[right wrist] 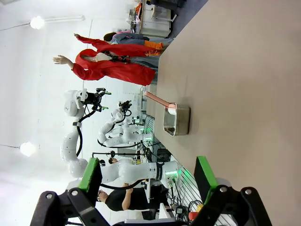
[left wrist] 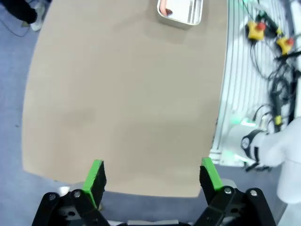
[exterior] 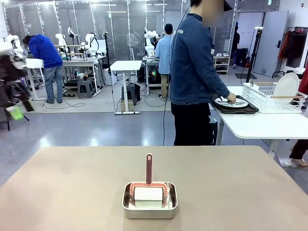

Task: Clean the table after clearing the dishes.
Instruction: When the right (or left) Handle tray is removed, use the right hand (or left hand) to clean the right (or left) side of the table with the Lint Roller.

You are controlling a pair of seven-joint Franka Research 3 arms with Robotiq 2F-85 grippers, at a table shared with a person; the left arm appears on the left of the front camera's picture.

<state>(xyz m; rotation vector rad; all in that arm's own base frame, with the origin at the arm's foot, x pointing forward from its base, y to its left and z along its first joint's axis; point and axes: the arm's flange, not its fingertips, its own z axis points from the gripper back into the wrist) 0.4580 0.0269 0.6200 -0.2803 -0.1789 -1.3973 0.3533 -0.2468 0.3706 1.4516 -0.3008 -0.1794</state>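
Note:
The tan table [exterior: 72, 183] stretches across the foreground. At its near middle stands a small steel pan [exterior: 149, 201] holding a white roller with a red handle [exterior: 148, 168]. On the white side table at the right, a person's hand rests on a white plate [exterior: 231, 102] that lies on a dark tray [exterior: 240, 109]. My left gripper [left wrist: 153, 176] hangs open above the table's [left wrist: 127, 103] end, far from the pan [left wrist: 181, 10]. My right gripper [right wrist: 148, 174] is also open, with nothing between its fingers, off the table [right wrist: 235, 84] and short of the pan [right wrist: 178, 120].
A white wire dish rack [exterior: 272, 98] with a white plate standing in it [exterior: 287, 85] sits on the white side table [exterior: 260, 126]. The person in a denim jacket [exterior: 192, 62] stands between the two tables. Cables and the arm's base [left wrist: 268, 146] lie along the table's near edge.

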